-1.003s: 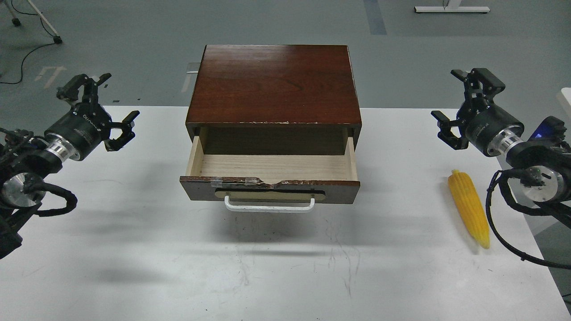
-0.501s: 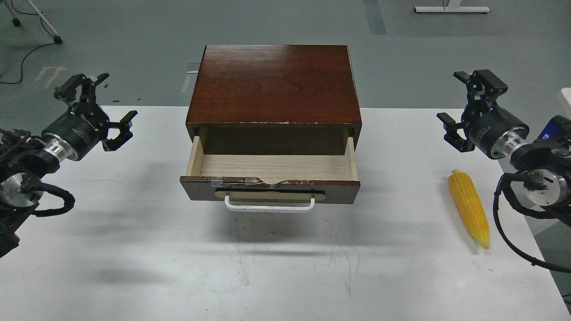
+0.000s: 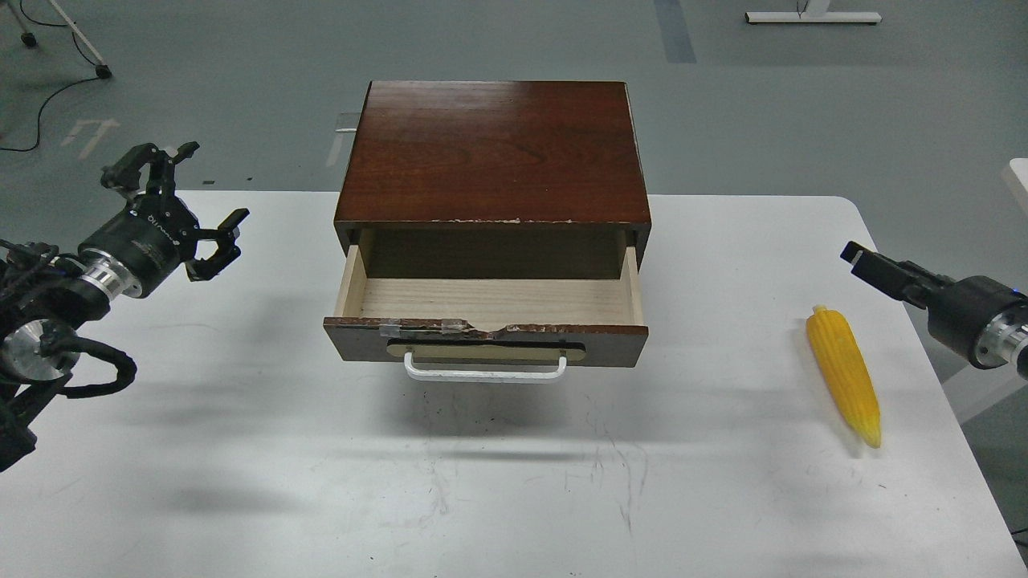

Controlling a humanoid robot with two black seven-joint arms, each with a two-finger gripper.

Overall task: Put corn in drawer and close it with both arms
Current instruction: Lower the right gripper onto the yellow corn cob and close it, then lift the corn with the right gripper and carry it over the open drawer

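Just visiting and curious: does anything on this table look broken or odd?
Yes. The pale-wood drawer's dark brown front is chipped along its top edge, with a notch near the middle patched by clear tape. The cabinet's reddish-brown top has flaked finish along its front edge.

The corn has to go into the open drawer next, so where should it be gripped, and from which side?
Probably best at the thick middle of the corn, coming from above with the right gripper, fingers across its width. It lies flat on the table, blunt end toward the far edge, tapered tip toward the near edge. The round, tapering cob could slip near the tip. Nothing crowds it.
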